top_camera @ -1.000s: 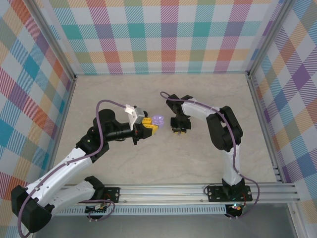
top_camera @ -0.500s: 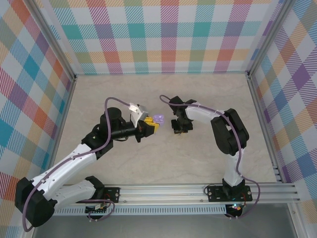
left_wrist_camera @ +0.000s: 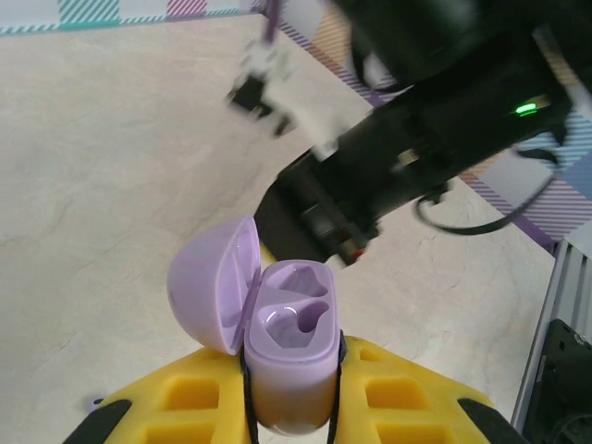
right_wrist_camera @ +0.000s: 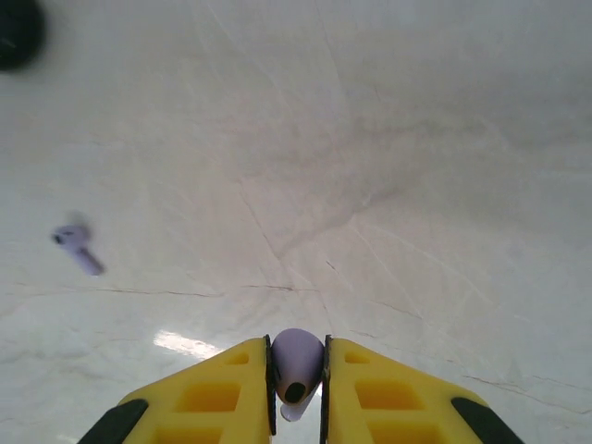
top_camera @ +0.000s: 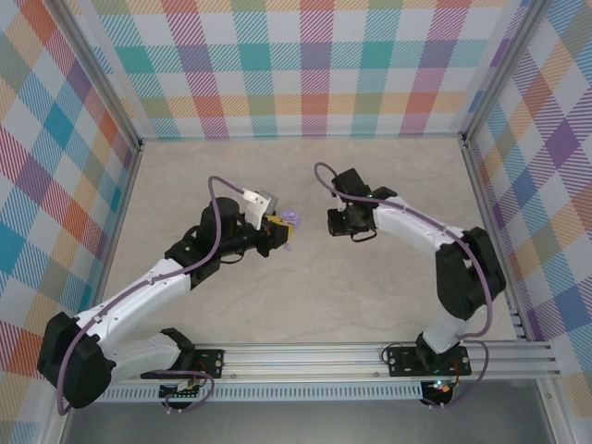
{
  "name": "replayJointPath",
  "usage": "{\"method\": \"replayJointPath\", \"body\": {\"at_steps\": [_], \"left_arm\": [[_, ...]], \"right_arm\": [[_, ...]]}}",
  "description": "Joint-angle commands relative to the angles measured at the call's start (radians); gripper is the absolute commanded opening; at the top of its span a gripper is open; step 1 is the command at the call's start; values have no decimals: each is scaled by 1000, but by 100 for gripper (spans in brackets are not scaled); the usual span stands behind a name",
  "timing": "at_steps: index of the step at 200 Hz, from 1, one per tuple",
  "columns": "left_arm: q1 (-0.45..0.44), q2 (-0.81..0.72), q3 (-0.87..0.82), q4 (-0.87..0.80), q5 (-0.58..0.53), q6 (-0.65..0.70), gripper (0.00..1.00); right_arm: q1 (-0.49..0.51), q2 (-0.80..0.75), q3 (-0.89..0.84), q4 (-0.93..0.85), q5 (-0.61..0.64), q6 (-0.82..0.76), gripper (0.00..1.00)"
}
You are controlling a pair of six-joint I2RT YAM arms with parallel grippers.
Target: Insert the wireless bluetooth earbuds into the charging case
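Lately shifted on both sides. Against the view a second back, carried the charging case (top_camera: 290,218) a little farther across the surface (top_camera: 305,305), in the left hand (top_camera: 278,231). Clamped low on its body between the yellow fingers (left_wrist_camera: 185,407), with the lid (left_wrist_camera: 213,282) swung open to the left. Turned the right hand (top_camera: 334,222) as well: a second back pointing down just right of the case, now tilted a little but still aimed mostly down, near but apart. Closed on one lavender earbud (right_wrist_camera: 297,366), rounded end up between the fingertips, stem poking out below.

Judged from this: pick-up finished and the approach to the case begun. Both wells (left_wrist_camera: 294,310) plainly empty, so nothing seated yet. Second earbud (right_wrist_camera: 78,248) lying loose on the surface, well off to the left in the right wrist view, left for a later pass.

Hard to read:
- Smeared by motion in the left wrist view, the right arm (left_wrist_camera: 416,139); no telling its fingertips there.
- Hidden between the yellow fingers, the bottom of the case.
- Cut off at the top left corner of the right wrist view, a dark blurred shape (right_wrist_camera: 14,32), not identifiable.
- From above, hard to gauge the gap between earbud and well.
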Motion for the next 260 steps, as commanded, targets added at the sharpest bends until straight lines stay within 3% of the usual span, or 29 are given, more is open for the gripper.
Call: {"method": "replayJointPath", "body": {"at_steps": [1,67,126,172,260], "left_arm": [[16,20,4,18,6,-52,11],[19,64,-3,88,62,-64,11],[19,72,-79,292,140,-2,11],[15,103,-82,395,235,40,11],[-1,125,-79,487,293,43,10]], "right_arm": [[-3,-103,-31,72,-47,-32,19],[-3,-334,-81,187,-200,-79,21],[16,-477,-113,312,-383,-98,21],[66,-476,-95,317,-375,-111,21],[104,-464,-91,346,-381,-128,21]]}}
